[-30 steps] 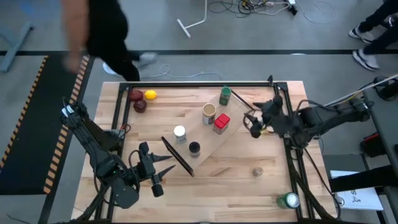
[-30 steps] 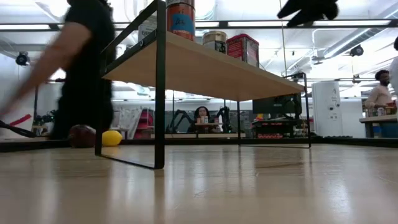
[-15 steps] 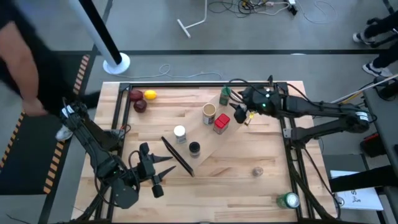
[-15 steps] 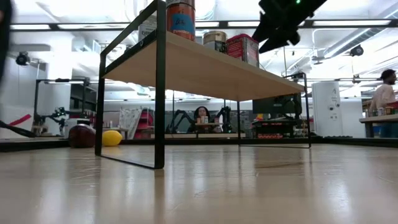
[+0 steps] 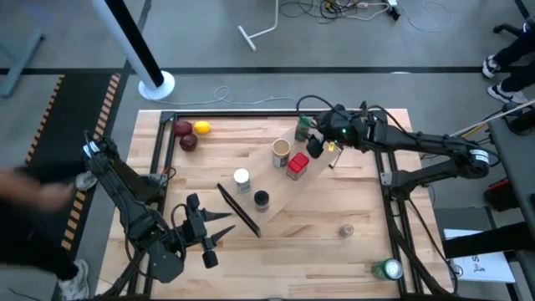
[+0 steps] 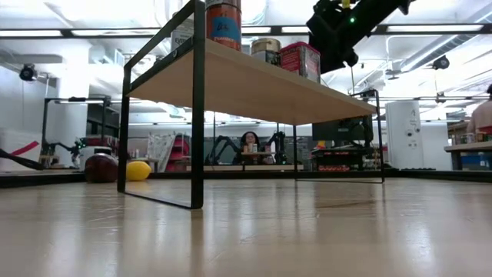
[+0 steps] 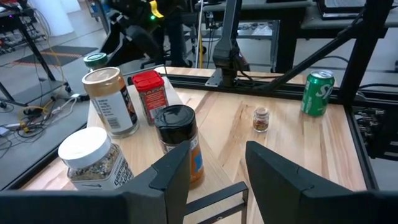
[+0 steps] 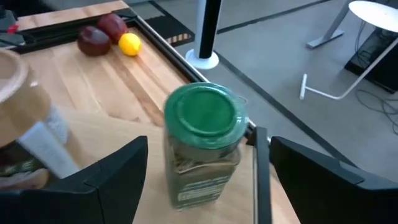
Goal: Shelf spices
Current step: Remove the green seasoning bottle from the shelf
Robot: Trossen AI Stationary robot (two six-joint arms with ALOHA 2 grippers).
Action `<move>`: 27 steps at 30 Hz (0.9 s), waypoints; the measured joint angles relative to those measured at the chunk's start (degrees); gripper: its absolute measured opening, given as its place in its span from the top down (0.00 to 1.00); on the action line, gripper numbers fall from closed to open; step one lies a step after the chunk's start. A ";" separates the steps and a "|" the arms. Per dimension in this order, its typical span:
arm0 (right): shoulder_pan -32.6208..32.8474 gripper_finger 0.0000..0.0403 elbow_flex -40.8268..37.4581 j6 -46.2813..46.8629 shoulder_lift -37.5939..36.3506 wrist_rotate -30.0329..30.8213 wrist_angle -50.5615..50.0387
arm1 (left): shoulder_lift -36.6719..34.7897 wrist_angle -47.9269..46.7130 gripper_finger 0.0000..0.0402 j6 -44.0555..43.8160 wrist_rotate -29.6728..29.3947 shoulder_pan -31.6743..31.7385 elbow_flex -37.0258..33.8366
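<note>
The shelf (image 5: 288,194) lies slantwise across the table's middle. On its plank stand a green-lidded dark jar (image 5: 303,128), a tan cylinder (image 5: 281,152), a red box (image 5: 298,165), a white-capped jar (image 5: 242,178) and a black-capped jar (image 5: 261,200). A tiny grey-capped jar (image 5: 346,230) stands on the tabletop to the right. My right gripper (image 5: 313,144) is open above the shelf's far end. In the right wrist view the green-lidded jar (image 8: 205,143) shows between its spread fingers (image 8: 118,174), untouched. My left gripper (image 5: 209,240) is open and empty at the near left.
Two dark red fruits (image 5: 185,135) and a yellow one (image 5: 201,128) lie at the far left corner. A green-and-white can (image 5: 386,269) stands at the near right corner. A black frame (image 5: 251,115) runs along the table's edges. A blurred person (image 5: 38,196) shows left of the table.
My right gripper has swung from the right of the red box toward the table's left, and now hangs close to the green-lidded jar. A person has walked from the far left past the table's left side. The jars have kept still.
</note>
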 joint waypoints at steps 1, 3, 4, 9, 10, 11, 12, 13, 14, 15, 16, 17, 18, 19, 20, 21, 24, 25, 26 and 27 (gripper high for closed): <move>-0.41 0.22 0.00 -0.24 0.26 -0.24 0.47 | 0.00 0.00 0.65 0.00 0.01 0.00 0.00; -1.34 0.22 -0.02 -0.47 0.59 -2.32 1.17 | 0.00 -0.02 0.65 0.00 0.03 0.02 0.00; -1.76 0.22 -0.02 -0.56 0.73 -3.29 1.74 | 0.00 0.00 0.65 0.00 0.04 0.02 0.00; -3.65 0.23 -0.06 -1.46 2.18 -5.04 4.02 | -0.01 -0.02 0.65 0.00 0.04 0.02 0.00; -4.07 0.23 -0.04 -1.54 2.74 -6.01 5.28 | -0.02 -0.02 0.65 0.00 0.04 0.02 0.00; -4.57 0.23 -0.04 -1.52 3.27 -7.32 6.14 | -0.02 -0.03 0.65 0.02 0.04 0.02 0.00; -5.17 0.23 -0.04 -1.48 3.80 -8.84 6.21 | -0.02 -0.07 0.65 0.00 0.04 0.02 -0.02; -5.66 0.23 -0.04 -1.48 4.47 -9.78 6.54 | -0.02 -0.07 0.65 0.00 0.04 0.02 -0.02; -5.95 0.23 -0.04 -1.48 5.16 -10.27 7.46 | -0.04 -0.09 0.65 0.02 0.02 0.02 -0.02; -6.23 0.23 -0.04 -1.52 5.88 -10.37 8.29 | -0.04 -0.19 0.65 0.02 0.04 0.02 -0.02; -6.36 0.23 -0.04 -1.73 6.46 -10.40 8.93 | -0.04 -0.38 0.65 0.02 0.04 0.02 -0.02; -6.47 0.23 -0.04 -1.92 7.07 -10.38 9.38 | -0.04 -0.43 0.65 0.02 0.06 0.02 -0.02; -6.57 0.23 -0.04 -2.34 7.65 -10.43 10.19 | -0.04 -0.42 0.65 0.02 0.05 0.02 -0.02; -6.61 0.23 -0.04 -2.77 8.14 -10.55 11.18 | -0.04 -0.42 0.65 0.02 0.07 0.02 -0.02; -6.59 0.24 -0.04 -2.99 8.64 -10.63 11.97 | -0.04 -0.45 0.65 0.02 0.09 0.02 -0.02; -6.57 0.24 -0.04 -3.26 9.05 -10.63 12.52 | -0.04 -0.48 0.65 0.02 0.09 0.02 -0.02; -6.56 0.28 -0.04 -4.00 10.23 -10.63 13.62 | -0.04 -0.71 0.65 0.02 0.09 0.02 -0.02; -6.59 0.30 -0.04 -4.08 10.46 -10.61 13.64 | -0.04 -0.84 0.65 0.02 0.09 0.02 -0.02; -6.60 0.33 -0.04 -4.38 10.73 -10.59 13.79 | -0.04 -0.90 0.65 0.02 0.11 0.02 -0.04; -6.59 0.36 -0.04 -4.50 10.93 -10.57 14.23 | -0.04 -0.85 0.65 0.02 0.11 0.02 -0.14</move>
